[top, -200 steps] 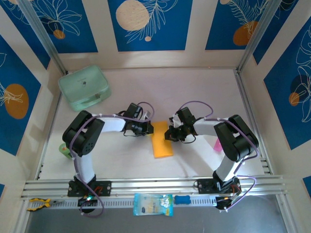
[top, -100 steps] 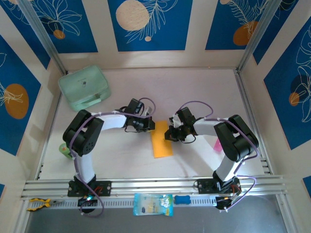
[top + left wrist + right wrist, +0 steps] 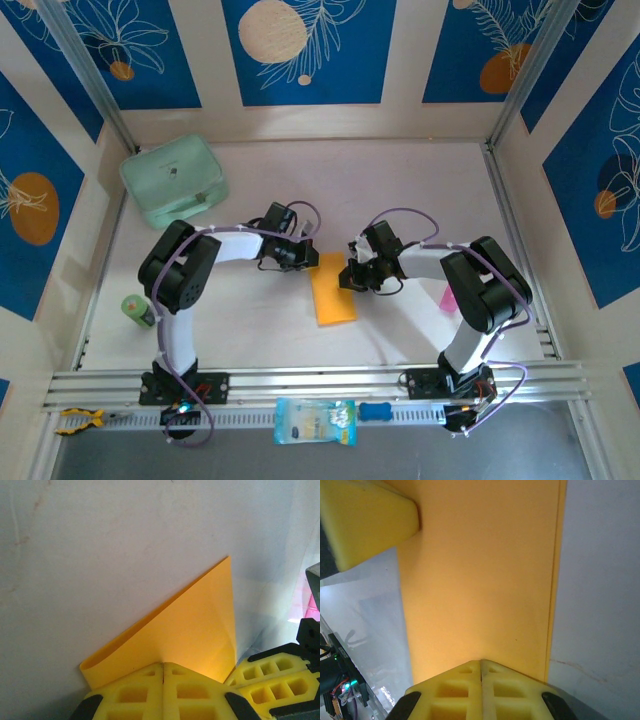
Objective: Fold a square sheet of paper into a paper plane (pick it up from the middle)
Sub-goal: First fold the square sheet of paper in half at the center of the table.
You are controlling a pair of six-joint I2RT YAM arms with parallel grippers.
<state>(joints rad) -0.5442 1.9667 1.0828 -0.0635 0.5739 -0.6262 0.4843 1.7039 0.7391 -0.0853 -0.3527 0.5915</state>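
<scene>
Two arms bent inward over the table (image 3: 400,190). Mid-table, folded narrow: square sheet of paper (image 3: 335,298). Shifted slightly toward the sheet's far left corner within the last second: left gripper (image 3: 303,257), fingers together, pressing. Unmoved on the right edge: right gripper (image 3: 346,278), likewise closed. Likely creasing. Left fold bulging loose; ample room around.

Paper (image 3: 480,580): thin sheet, looking smooth and matt.
Left gripper (image 3: 163,666): yellow pads appearing as dull, cellular moulded plastic.
Surface (image 3: 100,540): showing white, matt, faintly scuffed.
Rail (image 3: 300,380): gleaming like brushed metal.
</scene>
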